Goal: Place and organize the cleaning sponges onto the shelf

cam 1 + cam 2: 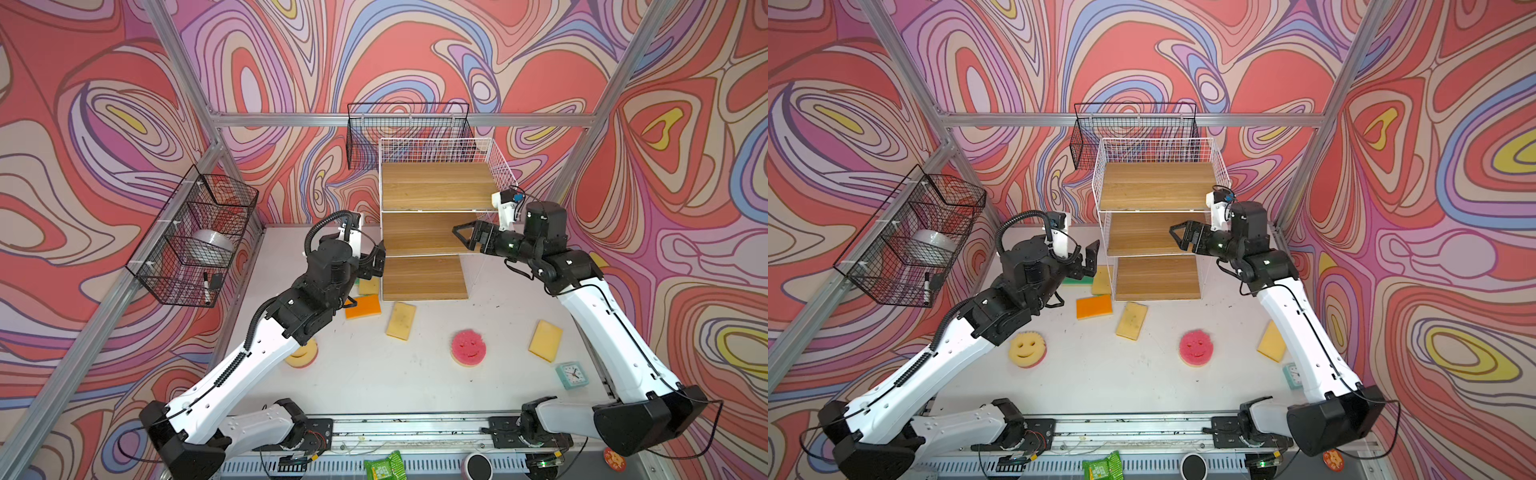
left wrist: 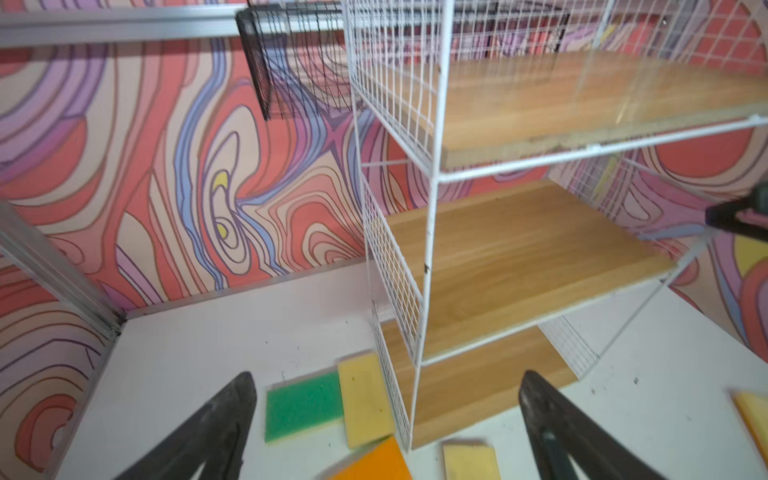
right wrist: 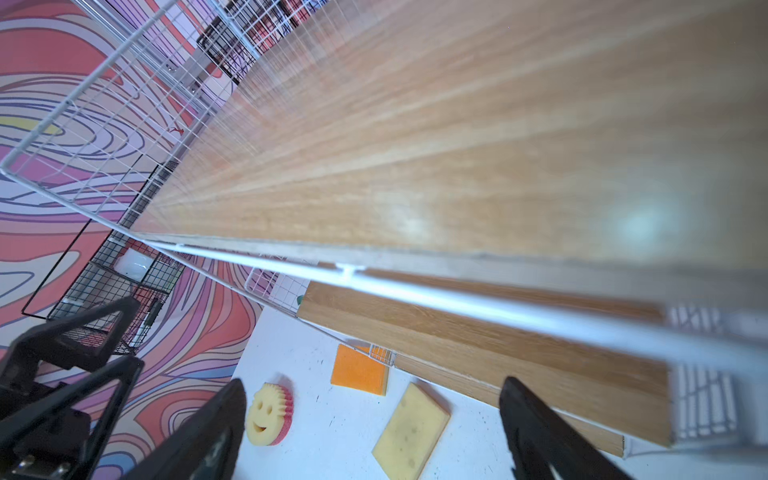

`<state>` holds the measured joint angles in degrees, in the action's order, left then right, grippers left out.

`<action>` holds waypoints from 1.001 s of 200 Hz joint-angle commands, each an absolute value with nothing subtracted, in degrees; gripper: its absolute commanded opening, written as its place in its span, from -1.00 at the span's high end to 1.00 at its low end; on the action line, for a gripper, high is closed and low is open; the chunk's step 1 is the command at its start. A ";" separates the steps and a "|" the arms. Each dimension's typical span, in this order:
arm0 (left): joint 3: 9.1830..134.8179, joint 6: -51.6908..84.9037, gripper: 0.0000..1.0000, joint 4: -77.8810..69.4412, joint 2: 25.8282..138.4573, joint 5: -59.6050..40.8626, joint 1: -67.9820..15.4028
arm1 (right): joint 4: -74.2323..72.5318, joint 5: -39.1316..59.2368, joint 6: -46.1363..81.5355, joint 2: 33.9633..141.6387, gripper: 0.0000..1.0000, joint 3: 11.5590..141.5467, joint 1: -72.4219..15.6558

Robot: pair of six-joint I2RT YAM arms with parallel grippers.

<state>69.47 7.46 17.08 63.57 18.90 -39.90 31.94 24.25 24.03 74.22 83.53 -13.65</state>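
Cleaning sponges (image 1: 1131,320): seven, all lying on the table (image 1: 1121,382); none on the shelf (image 1: 1154,187), whose boards are bare. Left hand (image 1: 1087,262) and right hand (image 1: 462,236): spread wide, empty, held beside the shelf. Step judged: first pick-up; descent onto a sponge is required. Green-faced sponge (image 2: 303,405) largely hidden in both top views.

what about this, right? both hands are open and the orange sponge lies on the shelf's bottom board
Not quite: left hand and right hand are open, but the orange sponge lies on the table beside the shelf, off its bottom board; both top views show it.
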 commanded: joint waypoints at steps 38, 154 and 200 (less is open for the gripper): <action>59.25 12.99 -0.94 29.57 64.96 6.42 -41.47 | 32.63 26.35 24.18 67.92 -0.97 78.51 -15.28; 53.57 20.99 -0.86 19.26 83.74 5.10 -45.42 | 23.85 19.60 27.92 59.11 -0.95 53.24 -15.38; 52.87 22.39 -0.97 15.59 89.96 7.07 -46.11 | 21.15 18.22 28.13 58.72 -0.95 48.43 -15.36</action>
